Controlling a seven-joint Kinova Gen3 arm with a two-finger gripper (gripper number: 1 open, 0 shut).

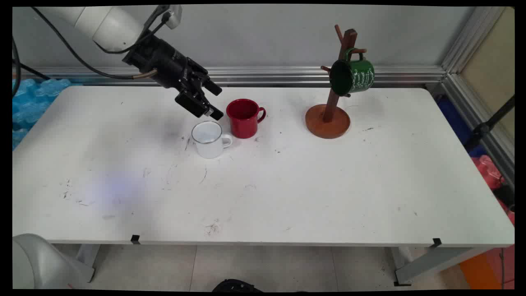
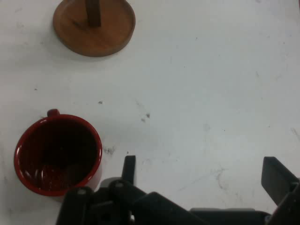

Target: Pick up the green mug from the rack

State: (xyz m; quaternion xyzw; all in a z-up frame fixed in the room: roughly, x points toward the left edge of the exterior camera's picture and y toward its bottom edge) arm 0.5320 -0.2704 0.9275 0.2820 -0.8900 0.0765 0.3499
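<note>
While gripper [image 1: 213, 100] hangs tilted above table [image 1: 287, 185], fingers apart and empty, red mug [image 1: 245, 118] stands just right of it, white mug [image 1: 209, 139] just below. Green mug [image 1: 352, 76] hangs on wooden mug tree [image 1: 328, 119], well apart. Judgement: clean grasp needs jaws squared to one rim, clear of neighbouring mug.

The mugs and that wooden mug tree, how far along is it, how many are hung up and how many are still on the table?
Done: one, the green mug, hangs by its handle on the mug tree. In hand: nothing; the gripper is open and empty, above the table beside the white mug and red mug. Left: both of those stand upright on the table, off the tree.
</note>
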